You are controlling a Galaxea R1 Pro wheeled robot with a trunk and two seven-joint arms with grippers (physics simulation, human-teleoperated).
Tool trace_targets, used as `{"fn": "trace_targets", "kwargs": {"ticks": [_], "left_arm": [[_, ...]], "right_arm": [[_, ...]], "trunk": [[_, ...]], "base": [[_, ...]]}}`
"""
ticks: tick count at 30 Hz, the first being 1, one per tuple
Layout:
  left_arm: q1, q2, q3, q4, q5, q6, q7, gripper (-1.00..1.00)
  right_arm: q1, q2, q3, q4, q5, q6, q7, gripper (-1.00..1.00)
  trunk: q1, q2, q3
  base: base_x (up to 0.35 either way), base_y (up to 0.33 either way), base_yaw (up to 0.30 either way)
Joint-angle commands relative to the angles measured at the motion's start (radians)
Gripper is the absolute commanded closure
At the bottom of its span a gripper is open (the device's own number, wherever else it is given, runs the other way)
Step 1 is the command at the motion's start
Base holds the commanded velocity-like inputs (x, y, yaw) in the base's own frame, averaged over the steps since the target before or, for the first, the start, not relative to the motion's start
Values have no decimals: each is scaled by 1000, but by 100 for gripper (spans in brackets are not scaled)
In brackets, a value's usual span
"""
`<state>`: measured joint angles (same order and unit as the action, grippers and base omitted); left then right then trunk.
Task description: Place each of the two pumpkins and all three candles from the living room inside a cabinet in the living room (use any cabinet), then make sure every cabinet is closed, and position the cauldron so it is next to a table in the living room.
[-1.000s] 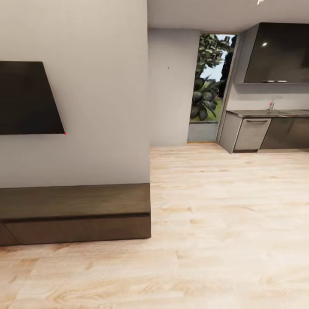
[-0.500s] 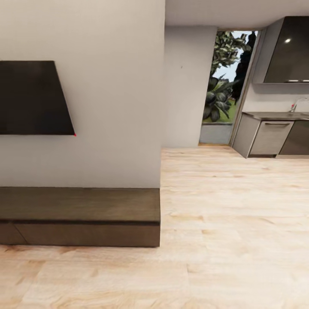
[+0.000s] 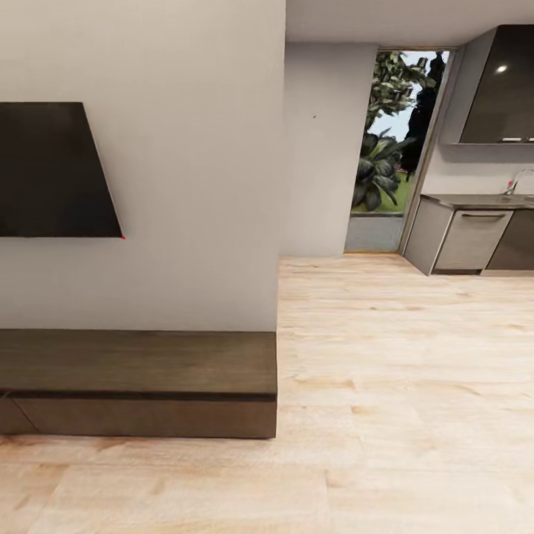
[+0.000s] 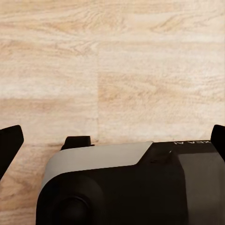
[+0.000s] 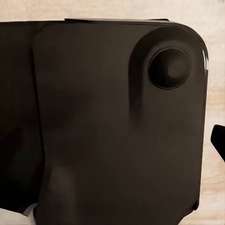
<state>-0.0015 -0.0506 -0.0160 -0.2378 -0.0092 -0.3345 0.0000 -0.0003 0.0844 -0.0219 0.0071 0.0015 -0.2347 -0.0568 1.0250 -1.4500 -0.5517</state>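
Observation:
The cabinet (image 3: 141,367), a long low dark brown unit, stands against the white wall at the lower left of the head view, its drawer fronts flush and shut. Its right end stops at the wall's corner. The pumpkins, candles, cauldron and table are out of view. In the left wrist view my left gripper (image 4: 113,139) is open over bare wood floor, its black fingertips (image 4: 10,140) spread to the frame's edges above the robot's grey and black body. In the right wrist view one black fingertip (image 5: 218,138) of my right gripper stands far out at the edge, beside the robot's dark body.
A dark flat screen (image 3: 52,170) hangs on the wall above the cabinet. Pale wood floor (image 3: 400,386) runs right and back to a glass door with plants (image 3: 386,163) behind it. A kitchen counter with dark cupboards (image 3: 475,230) stands at the far right.
The whole head view has shifted: cabinet, wall corner and kitchen slid to the right and a little down, so the camera has moved. Nothing in the room has moved.

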Motion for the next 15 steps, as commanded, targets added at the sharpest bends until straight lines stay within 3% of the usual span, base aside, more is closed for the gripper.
{"fn": "trace_targets", "kwargs": {"ticks": [1,10,15], "left_arm": [[0,0,1,0,0,0,0,-100],[0,2,9,-14,4,5,0,-100],[0,3,15,-120,13,42,-3,-100]], "right_arm": [[0,0,0,0,0,0,0,-100],[-1,2,-3,-10,0,0,3,-100],[-1,2,-3,-48,0,3,6,-100]], "trunk": [[0,0,0],[0,0,-1],[0,0,-1]], "base": [[12,-1,0],[3,0,34],[0,0,2]]}}
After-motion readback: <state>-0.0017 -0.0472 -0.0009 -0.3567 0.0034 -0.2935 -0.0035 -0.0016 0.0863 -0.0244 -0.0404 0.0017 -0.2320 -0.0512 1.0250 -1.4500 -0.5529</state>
